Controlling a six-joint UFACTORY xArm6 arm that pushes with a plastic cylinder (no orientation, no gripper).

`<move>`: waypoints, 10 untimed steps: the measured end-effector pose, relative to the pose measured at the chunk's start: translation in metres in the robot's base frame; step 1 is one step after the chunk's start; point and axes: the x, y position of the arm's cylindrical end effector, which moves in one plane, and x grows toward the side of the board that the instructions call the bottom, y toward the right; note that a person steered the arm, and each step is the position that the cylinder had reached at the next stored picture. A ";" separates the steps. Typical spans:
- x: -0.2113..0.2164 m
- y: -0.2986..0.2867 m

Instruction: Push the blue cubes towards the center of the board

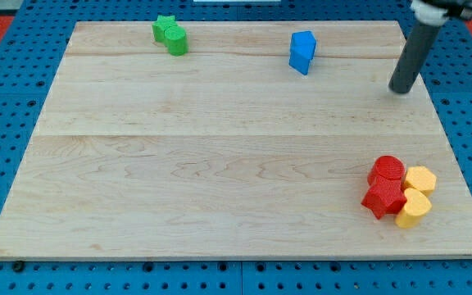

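Nearest the frame's bottom, at lower right, red blocks [386, 187] and yellow blocks [416, 194] sit bunched together and touching, well apart from anything the task concerns. The wooden board [220, 172] stretches bare across its middle. Farther up, near the top edge and right of centre, stand the blue blocks [302, 52], which seem to be two pieces pressed together, though their exact shapes are hard to make out. They look small, rigid and light, likely to slide easily on smooth wood and to twist or split apart if struck off-centre; the best contact is probably their far, upper-right face, pushed squarely toward lower left. Green blocks [170, 35] lie at upper left. The rod comes down from the upper right corner, upright and moving, its tip [401, 90] right of the blue pair, apart from it. It has no jaws or hand to open or close.
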 end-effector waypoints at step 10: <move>-0.070 -0.128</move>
